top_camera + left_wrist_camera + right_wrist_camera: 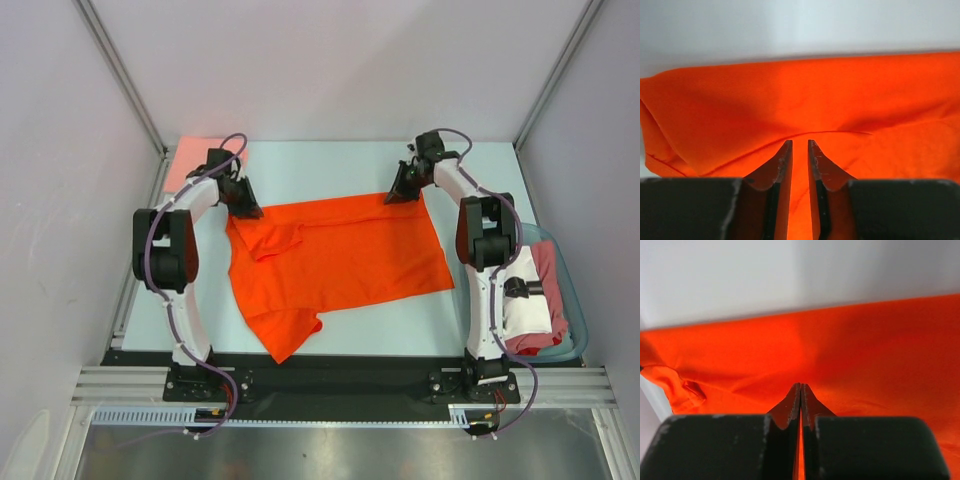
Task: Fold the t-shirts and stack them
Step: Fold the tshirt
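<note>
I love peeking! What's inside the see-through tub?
The tub holds a white t-shirt and a dusty-red t-shirt. The right arm hides part of them; anything underneath is covered.

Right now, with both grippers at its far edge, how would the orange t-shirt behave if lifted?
Probably floppy: the orange t-shirt lies creased, one sleeve folded over, so it should drape and sag between the left gripper and right gripper. Likely light, since a narrow pinch seems enough to hold it. It may drag and bunch on the table.
</note>
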Controlling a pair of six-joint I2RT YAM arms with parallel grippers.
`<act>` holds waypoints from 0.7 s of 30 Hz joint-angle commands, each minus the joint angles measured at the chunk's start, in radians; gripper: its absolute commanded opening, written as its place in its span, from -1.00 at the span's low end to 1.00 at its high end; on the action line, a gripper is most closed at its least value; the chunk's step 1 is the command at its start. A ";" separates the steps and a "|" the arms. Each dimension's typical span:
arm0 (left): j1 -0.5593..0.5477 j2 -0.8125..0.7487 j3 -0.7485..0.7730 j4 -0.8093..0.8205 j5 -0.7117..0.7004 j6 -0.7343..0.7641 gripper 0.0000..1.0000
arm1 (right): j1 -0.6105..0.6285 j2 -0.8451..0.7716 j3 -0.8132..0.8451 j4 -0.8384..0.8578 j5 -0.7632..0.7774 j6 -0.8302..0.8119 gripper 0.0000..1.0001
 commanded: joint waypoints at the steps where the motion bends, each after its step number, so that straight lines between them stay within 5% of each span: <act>1: 0.035 0.023 0.017 0.008 -0.021 0.001 -0.56 | -0.015 -0.040 -0.033 0.051 -0.032 0.020 -0.96; 12: 0.051 -0.075 -0.222 0.044 -0.081 0.002 -0.67 | -0.095 -0.054 -0.216 0.089 0.041 0.003 -1.00; 21: 0.084 -0.142 -0.026 -0.038 -0.102 0.012 -0.54 | -0.101 -0.086 -0.179 0.049 0.040 0.001 -1.00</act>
